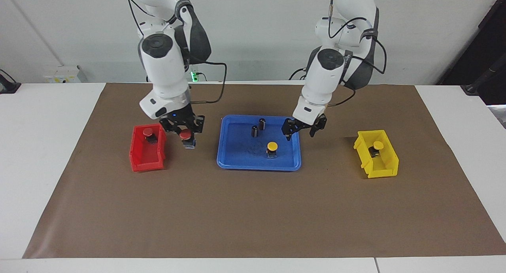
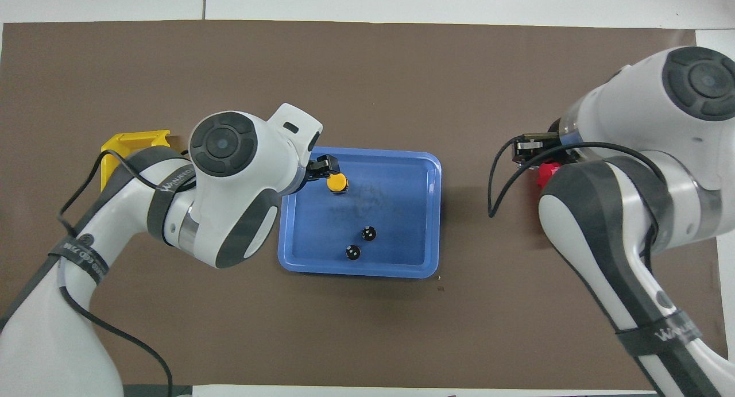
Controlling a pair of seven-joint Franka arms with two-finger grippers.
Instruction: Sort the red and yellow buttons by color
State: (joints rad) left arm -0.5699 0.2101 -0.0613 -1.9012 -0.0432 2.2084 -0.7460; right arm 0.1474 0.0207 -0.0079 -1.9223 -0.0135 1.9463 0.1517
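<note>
My right gripper point(image 1: 184, 131) is shut on a red button point(image 1: 185, 136) and holds it in the air just beside the red bin point(image 1: 138, 158), toward the tray. A second red button point(image 1: 148, 131) lies in that bin. A yellow button point(image 1: 272, 146) stands in the blue tray point(image 1: 257, 165); it also shows in the overhead view point(image 2: 336, 182). My left gripper point(image 1: 301, 130) is open and empty over the tray's edge at the left arm's end. Another yellow button point(image 1: 378, 145) lies in the yellow bin point(image 1: 381, 168).
Two small black cylinders point(image 1: 255, 130) point(image 1: 261, 123) stand in the tray, nearer to the robots than the yellow button. In the overhead view my arms hide most of the yellow bin point(image 2: 135, 138) and the red bin point(image 2: 548, 170). A brown mat point(image 1: 253, 209) covers the table.
</note>
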